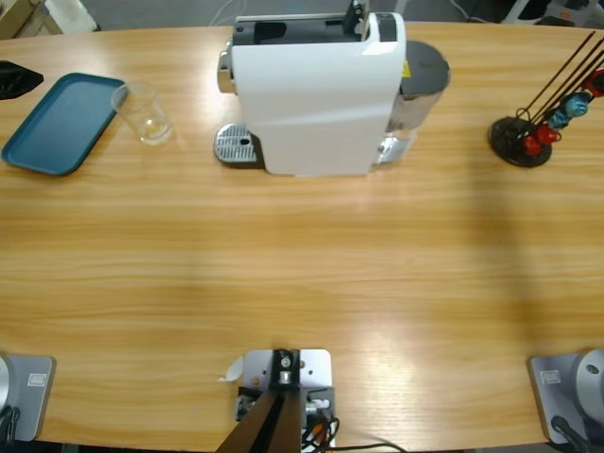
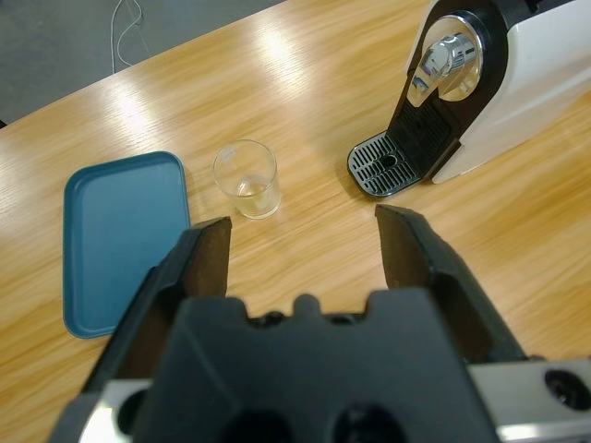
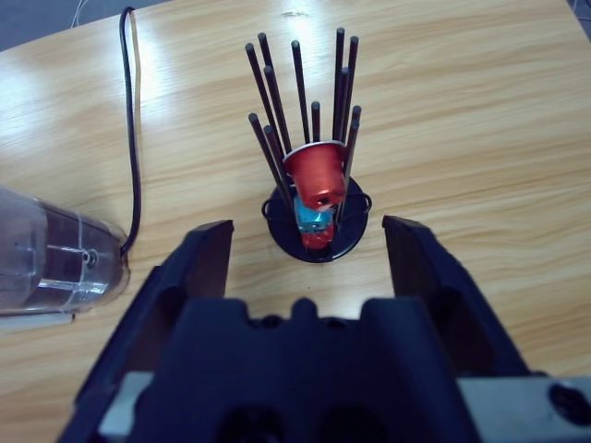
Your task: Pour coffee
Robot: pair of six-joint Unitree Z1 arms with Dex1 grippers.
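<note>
Hovering above the wooden table (image 2: 305, 83), the left gripper (image 2: 305, 242) looks down with jaws spread apart and nothing between them; ahead stand a clear glass (image 2: 247, 178), a blue tray (image 2: 120, 240) beside it, and the white coffee machine (image 2: 517, 74) with its drip grate (image 2: 383, 166). No coffee lies in the glass. The right gripper (image 3: 305, 242), likewise released, faces a black capsule rack (image 3: 309, 166) holding red and blue capsules (image 3: 316, 180), which the left wrist view lacks. No writing is readable.
</note>
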